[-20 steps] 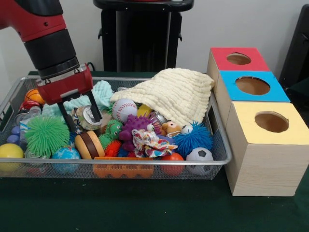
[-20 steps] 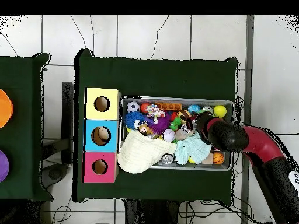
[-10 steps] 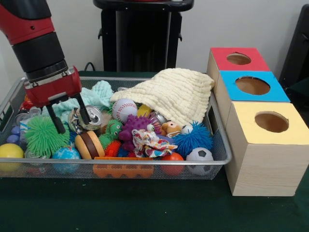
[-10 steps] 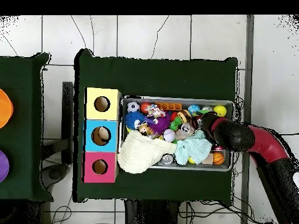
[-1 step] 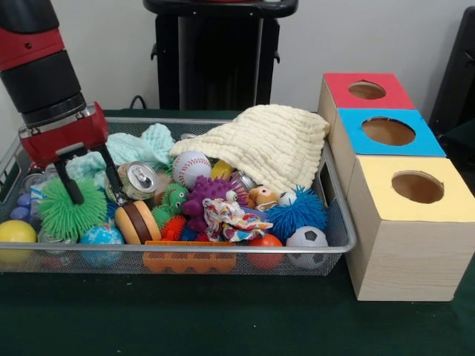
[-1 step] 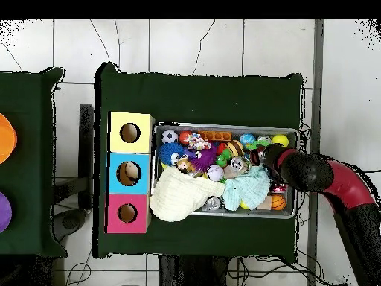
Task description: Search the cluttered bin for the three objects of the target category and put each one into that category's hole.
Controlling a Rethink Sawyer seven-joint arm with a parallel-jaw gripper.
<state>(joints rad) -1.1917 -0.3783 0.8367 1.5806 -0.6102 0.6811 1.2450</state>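
The gripper hangs over the left end of the wire bin, with its two black fingers spread apart and nothing between them. The left finger stands in front of the green spiky ball, and the right finger is just beside the drink can, which lies tilted with its top toward the camera. Whether this finger touches the can, I cannot tell. A burger toy lies just below the can. A baseball sits near the middle, just in front of the cream cloth that covers the back right part. Beside the bin stand the red box, blue box and yellow box, each with a round hole.
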